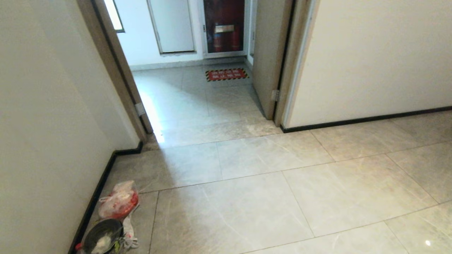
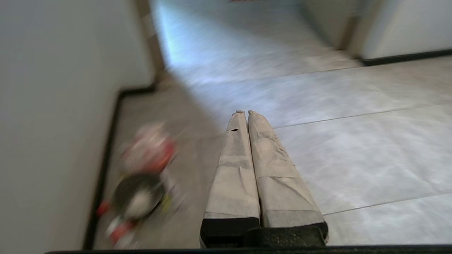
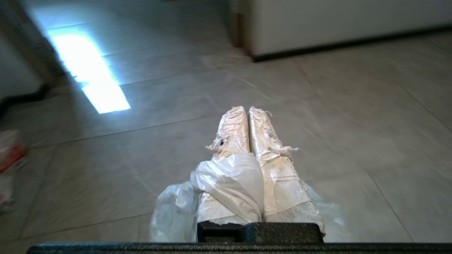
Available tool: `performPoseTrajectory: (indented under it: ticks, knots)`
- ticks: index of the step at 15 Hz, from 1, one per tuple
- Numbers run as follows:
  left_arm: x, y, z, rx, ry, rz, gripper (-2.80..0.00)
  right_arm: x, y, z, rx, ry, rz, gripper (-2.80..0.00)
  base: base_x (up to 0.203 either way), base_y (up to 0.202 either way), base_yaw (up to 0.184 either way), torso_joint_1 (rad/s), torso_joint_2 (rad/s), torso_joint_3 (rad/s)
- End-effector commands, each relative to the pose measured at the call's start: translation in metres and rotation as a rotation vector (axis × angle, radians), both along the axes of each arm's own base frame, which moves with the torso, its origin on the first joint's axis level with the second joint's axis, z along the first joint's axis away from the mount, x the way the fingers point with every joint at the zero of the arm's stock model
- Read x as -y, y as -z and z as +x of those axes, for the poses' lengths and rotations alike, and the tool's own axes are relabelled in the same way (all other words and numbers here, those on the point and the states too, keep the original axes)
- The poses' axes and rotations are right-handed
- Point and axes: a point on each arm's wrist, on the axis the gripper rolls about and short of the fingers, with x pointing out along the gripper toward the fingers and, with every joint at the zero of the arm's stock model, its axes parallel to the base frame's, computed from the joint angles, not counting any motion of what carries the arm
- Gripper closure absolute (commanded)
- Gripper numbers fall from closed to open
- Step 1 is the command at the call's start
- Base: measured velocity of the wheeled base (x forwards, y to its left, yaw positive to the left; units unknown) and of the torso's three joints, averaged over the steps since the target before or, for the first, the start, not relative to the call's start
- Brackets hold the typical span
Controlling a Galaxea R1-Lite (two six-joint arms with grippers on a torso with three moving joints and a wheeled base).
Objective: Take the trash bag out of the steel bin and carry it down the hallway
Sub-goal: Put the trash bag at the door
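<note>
The red floor sign with a black-and-yellow striped border [image 1: 226, 74], at twelve o'clock beyond the doorway, carries white writing too small for me to read, and the label on the red cabinet [image 1: 224, 29] behind it is no clearer. My right gripper [image 3: 248, 110] is clenched, its tape-wrapped fingers [image 3: 231, 130] pressed together on a fold of the thin translucent white plastic trash bag [image 3: 229, 183]; the bag drapes over one finger and hangs below, mostly hidden behind the gripper, with no print visible. My left gripper [image 2: 246, 113] is closed on nothing. Neither arm appears in my head view. At eight o'clock, against the off-white wall, sit a small red-and-white plastic bag [image 1: 118, 200] and a dark round container [image 1: 103, 235] cut off by the frame edge. Grey marble-look hallway floor tiles [image 1: 282, 197] spread ahead.
</note>
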Motion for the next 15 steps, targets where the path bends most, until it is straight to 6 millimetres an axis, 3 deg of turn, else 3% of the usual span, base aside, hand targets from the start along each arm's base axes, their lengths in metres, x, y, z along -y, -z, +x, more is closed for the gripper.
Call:
performPoseTrajectory:
  ticks: [1, 9, 12, 15]
  knots:
    - [0.0000, 0.0001, 0.0000, 0.000, 0.001, -0.001, 0.00, 0.0000, 0.0000, 0.0001, -0.001, 0.000, 0.000, 0.00, -0.006, 0.015, -0.164, 0.002, 0.00, 0.007]
    - [0.0000, 0.0001, 0.0000, 0.000, 0.000, -0.001, 0.00, 0.0000, 0.0003, 0.0003, -0.003, 0.000, -0.001, 0.00, -0.002, 0.016, -0.153, 0.002, 0.00, 0.002]
    - [0.0000, 0.0001, 0.0000, 0.000, 0.000, -0.001, 0.00, 0.0000, 0.0000, 0.0001, -0.001, 0.000, -0.001, 0.00, 0.000, 0.000, 0.000, 0.000, 0.00, 0.000]
    - [0.0000, 0.0001, 0.0000, 0.000, 0.000, -0.001, 0.00, 0.0000, -0.0001, 0.0001, -0.001, 0.000, 0.000, 0.00, 0.002, -0.011, 0.124, 0.005, 0.00, 0.002]
